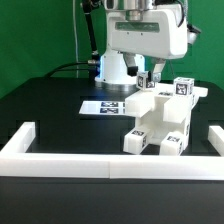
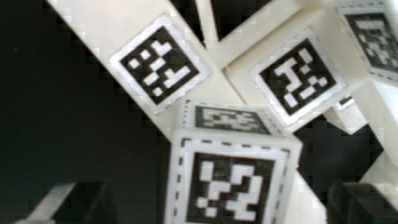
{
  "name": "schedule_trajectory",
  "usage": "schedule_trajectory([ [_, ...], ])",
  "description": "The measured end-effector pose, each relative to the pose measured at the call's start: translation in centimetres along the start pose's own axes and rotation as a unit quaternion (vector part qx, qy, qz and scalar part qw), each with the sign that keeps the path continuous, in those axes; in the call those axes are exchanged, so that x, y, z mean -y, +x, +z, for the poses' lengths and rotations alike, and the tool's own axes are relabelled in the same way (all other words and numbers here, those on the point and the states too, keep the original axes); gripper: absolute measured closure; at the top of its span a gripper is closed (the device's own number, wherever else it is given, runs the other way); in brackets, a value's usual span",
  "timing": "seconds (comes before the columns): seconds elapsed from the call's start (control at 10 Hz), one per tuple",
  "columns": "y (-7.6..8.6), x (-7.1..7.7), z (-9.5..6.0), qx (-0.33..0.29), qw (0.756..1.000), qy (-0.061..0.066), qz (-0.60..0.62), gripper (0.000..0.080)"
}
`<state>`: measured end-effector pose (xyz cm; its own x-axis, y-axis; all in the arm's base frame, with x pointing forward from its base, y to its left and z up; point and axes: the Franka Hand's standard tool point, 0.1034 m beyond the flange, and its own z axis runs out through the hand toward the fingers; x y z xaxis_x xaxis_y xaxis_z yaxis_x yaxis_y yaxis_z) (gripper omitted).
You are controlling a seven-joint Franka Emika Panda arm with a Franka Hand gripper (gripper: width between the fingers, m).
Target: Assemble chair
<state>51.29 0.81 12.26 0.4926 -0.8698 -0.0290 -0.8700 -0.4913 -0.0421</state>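
You see the chair [image 1: 160,120] standing on the black table [image 1: 50,115], close to the front edge where the low white wall [image 1: 110,160] runs. It is toward the exterior view's right side of the table. The chair is white and blocky, and it has small black-and-white tags on its top and on its front blocks.

The arm [image 1: 145,35] hangs over the back of the table. Its fingers [image 1: 148,80] point down, just behind the chair's top, near its back corner. You can see two dark tips with a small space between them, so they look apart. Nothing is held in them. You cannot tell if they touch the chair.

The marker board [image 1: 105,105] lies flat on the table, beside the chair on the exterior view's left, nearer the middle of the table.

In the wrist view you are very close to the chair [image 2: 267,130]. White bars cross each other at a slant. You can see a tag [image 2: 164,62] on one bar, another tag [image 2: 295,78] on the next bar, and a big tag [image 2: 228,185] closest to the camera. A dark finger tip [image 2: 50,203] shows at each bottom corner.
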Motion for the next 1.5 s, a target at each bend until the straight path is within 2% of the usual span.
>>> schedule_trajectory([
  [0.1, -0.1, 0.1, 0.0, 0.0, 1.0, 0.0, -0.019, 0.0161],
  [0.3, -0.5, 0.1, 0.0, 0.0, 0.992, -0.001, -0.13, 0.0153],
  [0.5, -0.7, 0.1, 0.1, 0.001, 0.969, -0.001, -0.245, 0.0151],
  [0.8, -1.1, -0.2, 0.4, 0.003, 0.924, -0.003, -0.383, 0.0151],
  [1.3, -1.1, -0.2, 0.5, 0.003, 0.82, -0.006, -0.572, 0.0151],
  [1.4, -1.0, -0.2, 0.5, 0.003, 0.809, -0.007, -0.587, 0.0151],
  [1.5, -1.0, -0.2, 0.5, 0.003, 0.81, -0.007, -0.587, 0.0163],
])
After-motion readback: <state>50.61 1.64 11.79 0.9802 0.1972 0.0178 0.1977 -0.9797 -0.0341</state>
